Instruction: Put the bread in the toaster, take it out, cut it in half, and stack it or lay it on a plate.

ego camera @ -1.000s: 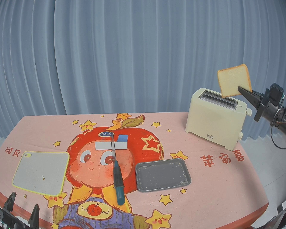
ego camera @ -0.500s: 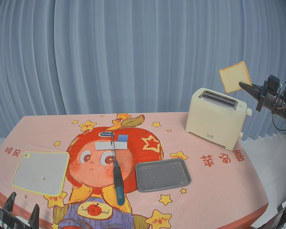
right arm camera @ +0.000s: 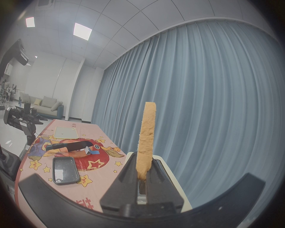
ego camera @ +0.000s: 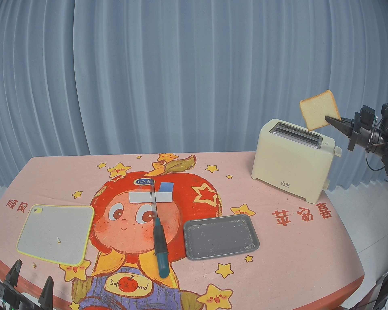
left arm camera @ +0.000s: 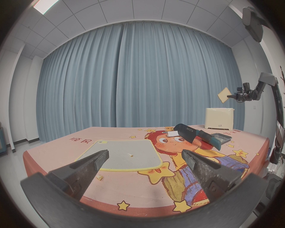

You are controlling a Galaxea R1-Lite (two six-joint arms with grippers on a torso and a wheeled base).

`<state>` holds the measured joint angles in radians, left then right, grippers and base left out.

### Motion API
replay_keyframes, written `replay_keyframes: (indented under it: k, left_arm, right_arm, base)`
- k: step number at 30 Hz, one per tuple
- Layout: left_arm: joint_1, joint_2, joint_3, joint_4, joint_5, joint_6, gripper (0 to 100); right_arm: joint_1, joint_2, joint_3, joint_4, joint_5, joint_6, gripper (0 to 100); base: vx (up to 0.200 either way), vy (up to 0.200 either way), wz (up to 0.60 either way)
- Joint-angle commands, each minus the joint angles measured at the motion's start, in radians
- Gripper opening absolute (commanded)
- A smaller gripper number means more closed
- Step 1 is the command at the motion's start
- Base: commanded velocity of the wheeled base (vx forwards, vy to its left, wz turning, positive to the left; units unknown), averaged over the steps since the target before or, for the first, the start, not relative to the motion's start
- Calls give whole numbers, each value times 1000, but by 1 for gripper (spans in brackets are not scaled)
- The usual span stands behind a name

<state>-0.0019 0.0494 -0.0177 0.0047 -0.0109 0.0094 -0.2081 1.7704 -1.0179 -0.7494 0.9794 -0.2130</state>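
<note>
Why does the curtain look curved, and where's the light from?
Head view: wide lens bows the curtain folds outward. Left wrist view: dark rounded corners, one ceiling light. Right wrist view: two lit ceiling panels; no glare on the bread.

Knife (ego camera: pixel 159 230) between cutting board (ego camera: pixel 54 234) and tray (ego camera: pixel 220 236), toaster (ego camera: pixel 293 161) behind at right

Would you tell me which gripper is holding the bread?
The right gripper, pinching the bread above the toaster; the left gripper hangs open and empty.

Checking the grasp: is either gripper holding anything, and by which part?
The right gripper pinches the bread slice by its lower edge, near a corner. The left gripper is open, empty.
</note>
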Motion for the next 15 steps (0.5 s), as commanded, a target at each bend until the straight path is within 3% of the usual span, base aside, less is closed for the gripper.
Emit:
replay_keyframes:
  k: [1, 15]
  left_arm:
    - [0, 1, 16, 0, 0, 0, 100]
    - [0, 1, 16, 0, 0, 0, 100]
  right_arm:
    - [-7, 40, -25, 1, 15, 0, 0]
    - [-4, 80, -1, 1, 12, -17, 0]
  base:
    - [0, 0, 0]
    - [0, 0, 0]
